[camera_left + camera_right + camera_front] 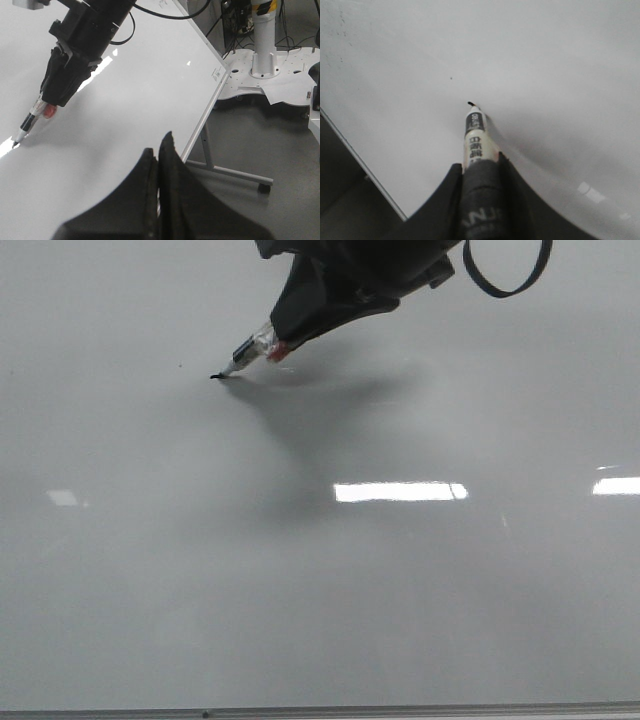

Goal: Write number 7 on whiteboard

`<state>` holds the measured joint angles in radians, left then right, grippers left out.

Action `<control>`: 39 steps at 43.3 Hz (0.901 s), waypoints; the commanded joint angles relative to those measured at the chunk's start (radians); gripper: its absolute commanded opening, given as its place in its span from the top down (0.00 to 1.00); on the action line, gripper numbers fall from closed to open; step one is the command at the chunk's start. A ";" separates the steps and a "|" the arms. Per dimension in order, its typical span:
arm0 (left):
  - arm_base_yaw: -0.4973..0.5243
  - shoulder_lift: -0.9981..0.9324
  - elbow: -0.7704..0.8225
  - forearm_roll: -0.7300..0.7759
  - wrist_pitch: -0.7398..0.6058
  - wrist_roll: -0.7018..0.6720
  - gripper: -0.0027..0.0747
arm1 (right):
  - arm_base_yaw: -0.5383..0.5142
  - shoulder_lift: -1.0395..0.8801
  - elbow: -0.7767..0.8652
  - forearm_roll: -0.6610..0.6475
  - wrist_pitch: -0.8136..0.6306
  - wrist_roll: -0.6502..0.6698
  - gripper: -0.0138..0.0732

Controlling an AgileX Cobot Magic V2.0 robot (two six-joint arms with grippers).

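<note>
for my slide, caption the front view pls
Right gripper presses a black-tipped marker onto the glossy grey-white whiteboard, starting the number 7.

Marker point(245, 353) tip on the whiteboard point(320, 590), far left-centre, tiny speck point(181, 366) just left.

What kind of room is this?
Probably a robot lab or workshop: a whiteboard on a wheeled metal stand, a white machine base bolted nearby, and loose cables on a grey floor.

Marker point(252, 348) barrel partly hidden inside right gripper point(300, 325); arm cut off above.
</note>
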<state>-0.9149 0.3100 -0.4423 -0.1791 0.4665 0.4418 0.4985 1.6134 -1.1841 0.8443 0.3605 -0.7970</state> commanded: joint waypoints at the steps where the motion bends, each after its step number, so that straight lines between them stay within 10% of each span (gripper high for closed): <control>1: -0.006 0.007 -0.026 -0.016 -0.080 -0.009 0.99 | -0.064 -0.054 -0.029 0.012 -0.028 -0.012 0.92; 16: -0.006 0.007 -0.026 -0.012 -0.081 -0.009 0.99 | -0.180 -0.152 0.118 0.007 -0.026 -0.019 0.92; 39: -0.006 0.007 -0.026 -0.012 -0.081 -0.009 0.99 | -0.004 -0.054 0.260 0.008 -0.033 -0.107 0.92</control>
<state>-0.9149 0.3100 -0.4423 -0.1806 0.4628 0.4418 0.4773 1.6317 -0.8995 0.8516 0.3950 -0.8328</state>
